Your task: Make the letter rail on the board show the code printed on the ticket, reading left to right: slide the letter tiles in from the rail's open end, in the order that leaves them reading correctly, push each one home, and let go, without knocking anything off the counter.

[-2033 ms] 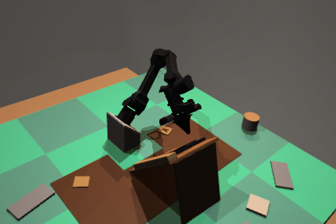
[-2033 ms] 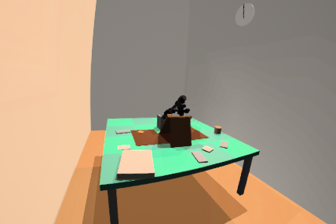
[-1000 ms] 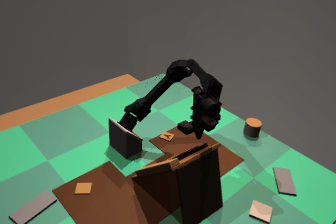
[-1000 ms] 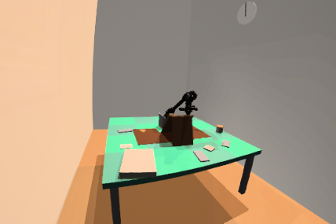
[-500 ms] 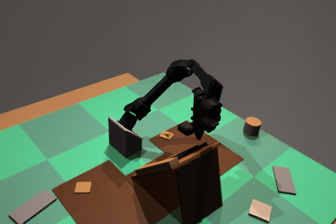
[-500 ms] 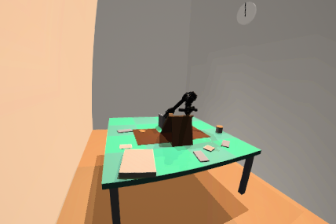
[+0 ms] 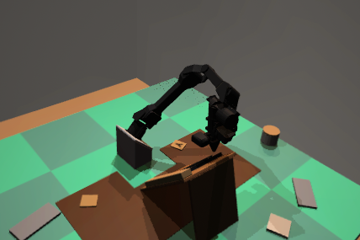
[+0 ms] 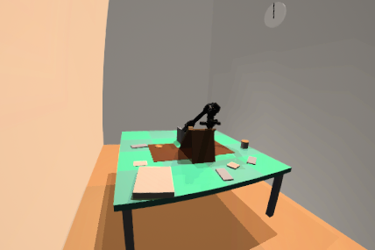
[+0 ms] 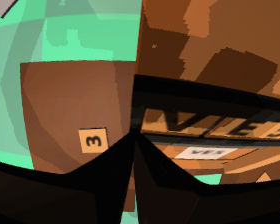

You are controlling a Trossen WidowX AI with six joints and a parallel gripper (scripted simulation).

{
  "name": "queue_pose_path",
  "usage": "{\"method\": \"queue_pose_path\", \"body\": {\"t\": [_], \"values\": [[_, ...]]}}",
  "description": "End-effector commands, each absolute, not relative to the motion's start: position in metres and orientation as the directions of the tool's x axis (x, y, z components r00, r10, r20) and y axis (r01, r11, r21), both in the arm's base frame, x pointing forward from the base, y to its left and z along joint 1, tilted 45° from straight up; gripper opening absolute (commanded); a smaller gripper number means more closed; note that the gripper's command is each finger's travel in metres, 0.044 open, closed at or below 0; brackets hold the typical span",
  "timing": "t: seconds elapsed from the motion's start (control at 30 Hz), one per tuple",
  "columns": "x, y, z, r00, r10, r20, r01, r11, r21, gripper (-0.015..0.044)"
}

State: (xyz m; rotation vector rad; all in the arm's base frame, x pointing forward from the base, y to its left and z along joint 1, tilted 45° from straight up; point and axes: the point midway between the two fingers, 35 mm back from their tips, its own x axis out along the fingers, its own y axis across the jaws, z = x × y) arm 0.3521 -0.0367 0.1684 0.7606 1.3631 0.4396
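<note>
My gripper (image 7: 214, 147) (image 9: 135, 139) is shut, with nothing visible between its fingertips. In the wrist view the tips are at the left end of the black rail (image 9: 211, 90), close beside the V tile (image 9: 180, 121). The E tile (image 9: 245, 128) and the 5 tile (image 9: 279, 131) are in the rail to its right, with a thin dark line between V and E. The ticket (image 9: 200, 152) below reads VE5. The rail is on the tilted board (image 7: 214, 196) (image 9: 176, 30). A loose 3 tile (image 9: 93, 140) lies on the brown mat (image 9: 66, 100). Whether the gripper touches V is unclear.
A loose tile (image 7: 178, 145) lies behind the board and another tile (image 7: 88, 200) lies at the left. A grey box (image 7: 135, 150) stands by the arm's base. A cylinder (image 7: 270, 136), grey slabs (image 7: 304, 193) (image 7: 35, 221) and a pale block (image 7: 279, 225) are farther out. A large pale book (image 8: 153, 180) lies near the counter's edge.
</note>
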Motion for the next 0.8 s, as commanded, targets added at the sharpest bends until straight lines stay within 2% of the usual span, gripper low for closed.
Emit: {"method": "queue_pose_path", "body": {"t": [0.0,0.77], "values": [[0.3546,-0.035,0.1679,0.181,0.685,-0.706,0.144,0.692,0.708,0.0],[0.3638,-0.0299,0.1635,0.181,0.685,-0.706,0.144,0.692,0.708,0.0]]}}
